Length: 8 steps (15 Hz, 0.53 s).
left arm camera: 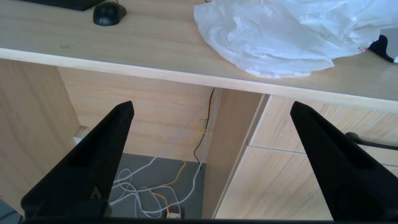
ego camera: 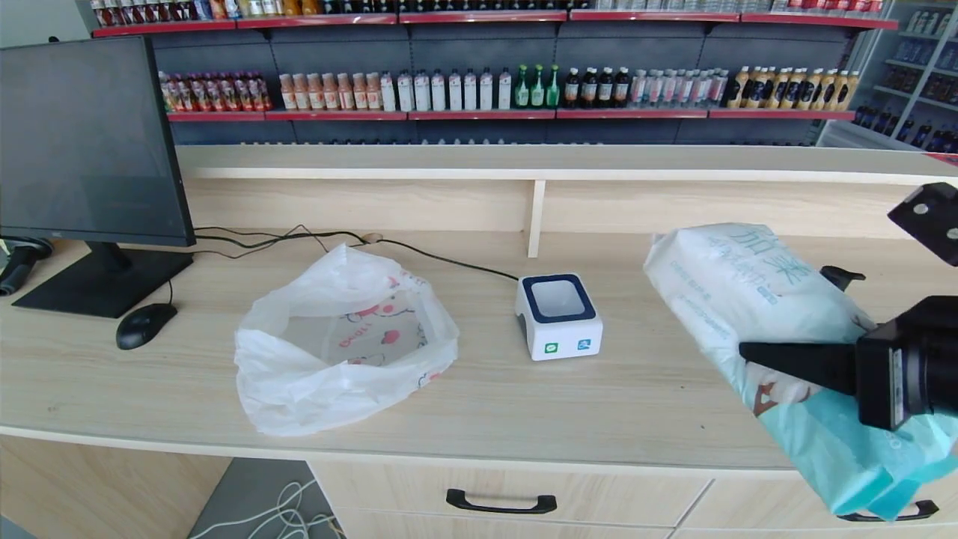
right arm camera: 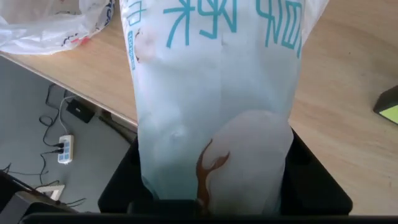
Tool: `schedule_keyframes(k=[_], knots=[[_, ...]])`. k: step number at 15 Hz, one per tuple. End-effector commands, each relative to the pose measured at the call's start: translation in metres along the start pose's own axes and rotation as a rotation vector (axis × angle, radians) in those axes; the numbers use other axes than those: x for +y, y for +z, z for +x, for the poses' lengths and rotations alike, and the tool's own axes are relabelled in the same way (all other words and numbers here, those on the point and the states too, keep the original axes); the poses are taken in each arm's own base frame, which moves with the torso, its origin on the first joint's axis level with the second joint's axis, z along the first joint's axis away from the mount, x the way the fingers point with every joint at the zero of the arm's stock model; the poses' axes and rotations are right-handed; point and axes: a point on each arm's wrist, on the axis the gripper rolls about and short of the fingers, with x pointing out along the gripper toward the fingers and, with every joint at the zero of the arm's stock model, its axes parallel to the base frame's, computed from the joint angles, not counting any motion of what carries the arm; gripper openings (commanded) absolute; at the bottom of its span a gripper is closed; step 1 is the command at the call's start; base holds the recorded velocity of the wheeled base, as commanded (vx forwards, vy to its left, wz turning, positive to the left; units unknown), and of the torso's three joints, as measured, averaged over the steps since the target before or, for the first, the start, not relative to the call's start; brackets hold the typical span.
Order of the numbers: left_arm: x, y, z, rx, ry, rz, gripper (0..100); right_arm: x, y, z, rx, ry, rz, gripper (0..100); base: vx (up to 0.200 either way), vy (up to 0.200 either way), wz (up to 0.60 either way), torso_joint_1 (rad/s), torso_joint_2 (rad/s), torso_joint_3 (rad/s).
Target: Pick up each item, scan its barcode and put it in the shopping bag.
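Right end effector [ego camera: 782, 311] gripping tissue pack [ego camera: 733, 284]
Head view: pack tilted, right of scanner [ego camera: 557, 318]; shopping bag [ego camera: 299, 374] open on bench [ego camera: 599, 397]. Left wrist view: left end effector [left arm camera: 211, 109] open, below bench edge. Right wrist view: pack clamped between jaws.

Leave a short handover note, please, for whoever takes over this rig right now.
Right gripper: shut on the white-and-teal soft plastic pack, held in the air at the right end of the light wooden counter.
Left gripper: open, empty, low in front of the counter's edge.
White plastic shopping bag: open on the counter, no item seen inside.
White box scanner with a dark-framed window: just right of the bag, left of the pack.
Done: pack picked up.
Left: pass its barcode over the scanner (whether already scanned cannot be told), then put it in the bag.
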Motion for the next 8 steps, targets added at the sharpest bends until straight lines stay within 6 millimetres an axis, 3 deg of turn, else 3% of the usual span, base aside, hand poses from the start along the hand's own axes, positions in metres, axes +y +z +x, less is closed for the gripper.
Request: schedule_keyframes(k=[1, 4, 8], knots=[[0.0, 0.0, 0.0, 0.0, 0.001, 0.0, 100, 0.002, -0.031, -0.039, -0.056, 0.019, -0.074, 0, 0.0, 0.0, 0.0, 0.0, 0.0, 0.0], [0.0, 0.0, 0.0, 0.0, 0.001, 0.0, 100, 0.003, -0.032, -0.044, -0.081, 0.053, -0.074, 0, 0.0, 0.0, 0.0, 0.0, 0.0, 0.0], [0.0, 0.0, 0.0, 0.001, 0.002, 0.0, 100, 0.008, -0.034, -0.016, -0.063, 0.26, 0.067, 0, 0.0, 0.0, 0.0, 0.0, 0.0, 0.0]])
